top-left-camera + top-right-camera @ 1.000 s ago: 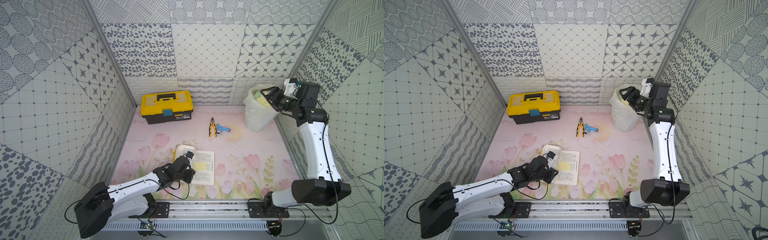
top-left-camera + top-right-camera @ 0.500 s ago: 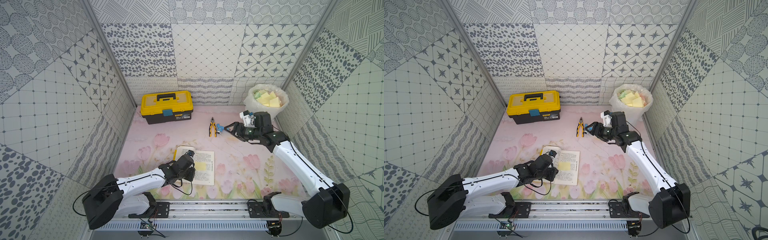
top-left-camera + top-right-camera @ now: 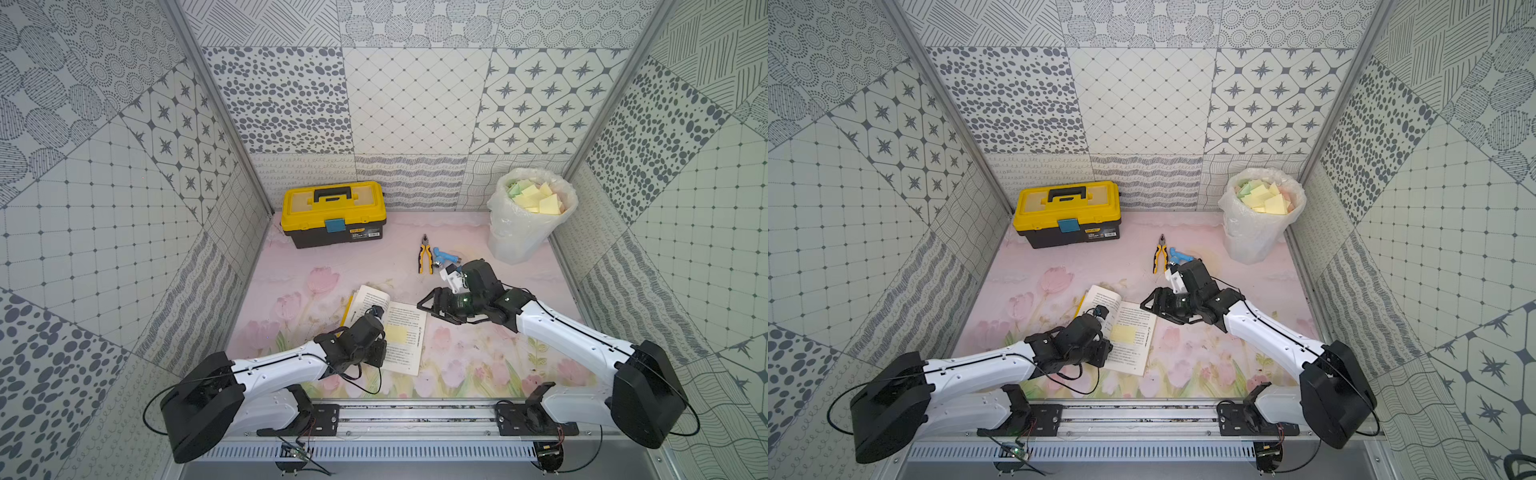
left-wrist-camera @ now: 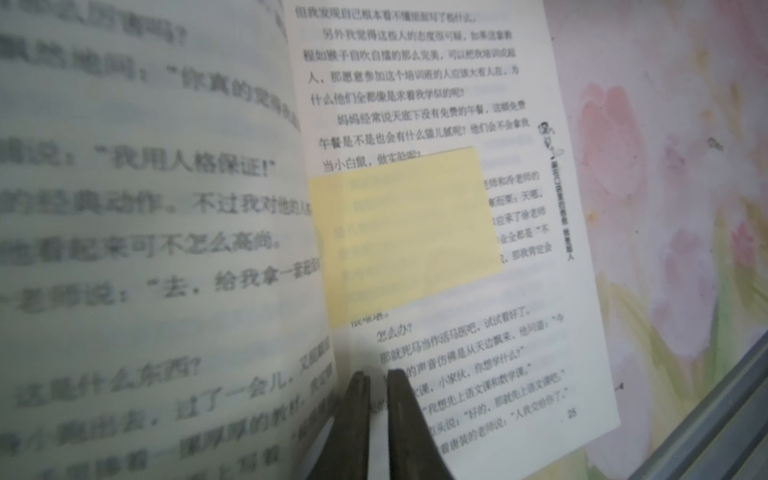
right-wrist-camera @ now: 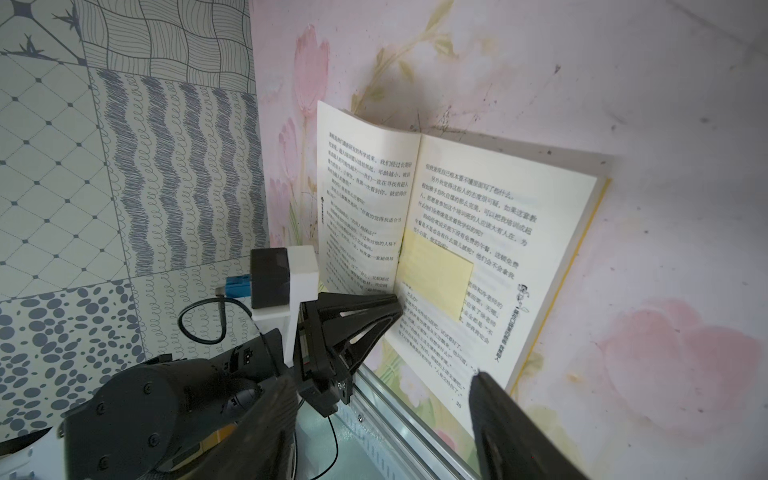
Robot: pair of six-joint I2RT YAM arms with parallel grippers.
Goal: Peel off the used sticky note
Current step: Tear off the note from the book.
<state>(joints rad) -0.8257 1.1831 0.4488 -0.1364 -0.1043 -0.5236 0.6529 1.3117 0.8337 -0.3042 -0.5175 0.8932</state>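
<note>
The open book (image 3: pixel 409 353) lies near the front of the floral surface (image 3: pixel 478 365). Its right page is flat and its left page arches up from the spine. The yellow sticky note (image 4: pixel 407 232) sits on the right page about halfway down. One edge runs along the gutter and the opposite edge stops short of the printed margin. All four of its edges look flush with the paper; no lifted corner can be made out.

The left end effector (image 4: pixel 378 376) rests low over the right page beside the spine, just short of the note's near edge. Its fingers are drawn almost together, with a thin slit between them and nothing in it.

The right end effector (image 3: pixel 432 309) hovers by the book's far outer corner with its fingers spread wide and empty, pointing toward the page. It does not touch the paper.

Bare surface stretches from the book's outer edge to the right wall. The front rail runs close to the book's near edge.

The pliers (image 3: pixel 424 259) and a small blue part (image 3: pixel 445 257) lie just behind the right wrist. The bagged bin (image 3: pixel 523 232) of discarded notes stands in the far right corner. The yellow toolbox (image 3: pixel 332 214) stands against the back wall, well apart from the book.
</note>
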